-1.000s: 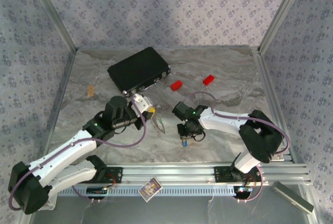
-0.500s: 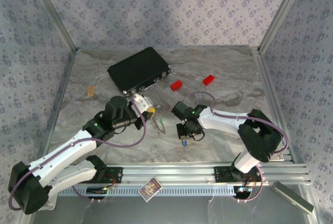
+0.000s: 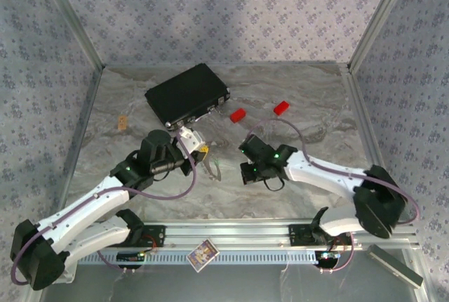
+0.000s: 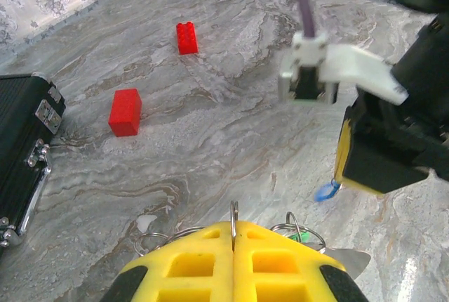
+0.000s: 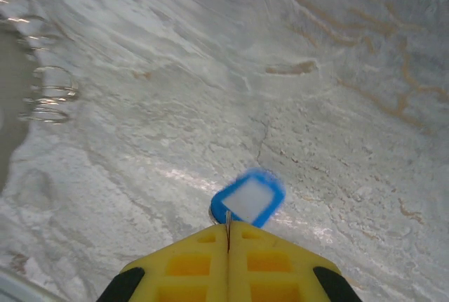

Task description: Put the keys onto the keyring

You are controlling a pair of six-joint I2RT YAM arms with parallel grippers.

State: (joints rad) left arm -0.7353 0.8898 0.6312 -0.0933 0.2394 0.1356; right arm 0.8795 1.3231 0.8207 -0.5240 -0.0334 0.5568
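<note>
My left gripper (image 3: 202, 152) (image 4: 234, 225) is shut on the keyring (image 4: 234, 211), a thin silvery wire ring standing upright between the yellow fingertips. More silvery loops (image 4: 160, 236) stick out on both sides, and a bit of the green key (image 4: 302, 236) peeks out behind the right finger. My right gripper (image 3: 245, 174) (image 5: 228, 229) is shut on the blue key (image 5: 249, 198), a blue-rimmed tag with a small ring, held above the marble table. In the left wrist view the blue key (image 4: 325, 191) hangs under the right gripper (image 4: 341, 175), just right of the keyring. The keyring's loops (image 5: 49, 95) lie at the left.
A black case (image 3: 187, 93) (image 4: 17, 147) lies at the back left. Two red bricks (image 3: 238, 114) (image 3: 281, 107) sit behind the grippers. A small tan piece (image 3: 123, 123) lies at the far left. A card (image 3: 203, 253) rests on the front rail.
The right gripper has shut on the blue key and lifted it off the table, and the right arm's elbow has swung out to the right. The left arm has stayed put.
</note>
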